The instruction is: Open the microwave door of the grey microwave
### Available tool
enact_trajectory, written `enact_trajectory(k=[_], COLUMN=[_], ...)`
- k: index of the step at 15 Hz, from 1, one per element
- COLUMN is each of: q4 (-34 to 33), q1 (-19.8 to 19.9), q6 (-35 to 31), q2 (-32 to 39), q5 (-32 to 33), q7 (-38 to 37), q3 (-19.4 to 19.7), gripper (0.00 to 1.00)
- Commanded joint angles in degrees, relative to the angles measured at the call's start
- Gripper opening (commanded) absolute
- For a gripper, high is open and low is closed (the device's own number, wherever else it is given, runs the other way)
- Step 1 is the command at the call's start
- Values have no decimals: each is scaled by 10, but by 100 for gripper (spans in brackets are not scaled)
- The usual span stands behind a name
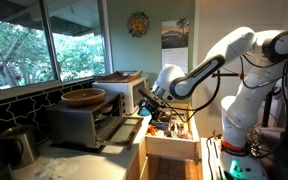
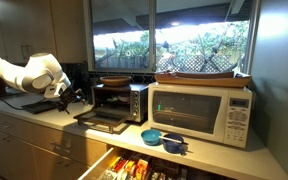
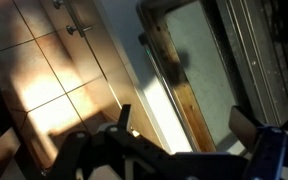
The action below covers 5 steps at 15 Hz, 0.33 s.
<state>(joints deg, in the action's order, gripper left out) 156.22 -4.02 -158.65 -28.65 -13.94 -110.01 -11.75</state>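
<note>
Shows the grey microwave (image 2: 121, 100) left of centre in an exterior view, standing on the worktop (image 2: 44, 114) just beside a white microwave (image 2: 202, 112) to its right. Finds the microwave door (image 2: 102, 121) dropped down flat, cavity exposed. Puts the pincer (image 2: 72, 96) at the left of the frame, near the door's outer edge; cannot tell contact. In the wrist view, reads the pincer as released, fingers (image 3: 124, 118) spread with nothing between. Notes a wooden bowl (image 1: 84, 97) atop the grey microwave, blue bowls (image 2: 152, 136) before the white microwave, an open drawer (image 2: 134, 168) below.
</note>
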Motion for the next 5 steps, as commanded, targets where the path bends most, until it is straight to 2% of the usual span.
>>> enact_trajectory(k=[1, 2, 4, 5], q4=[25, 26, 13, 3], q1=[49, 64, 54, 59], q6=[34, 31, 17, 15], q2=[-65, -82, -95, -60], q5=[17, 28, 50, 28], q7=[-11, -5, 66, 36], q3=[3, 0, 13, 4], gripper=[100, 100, 100, 100])
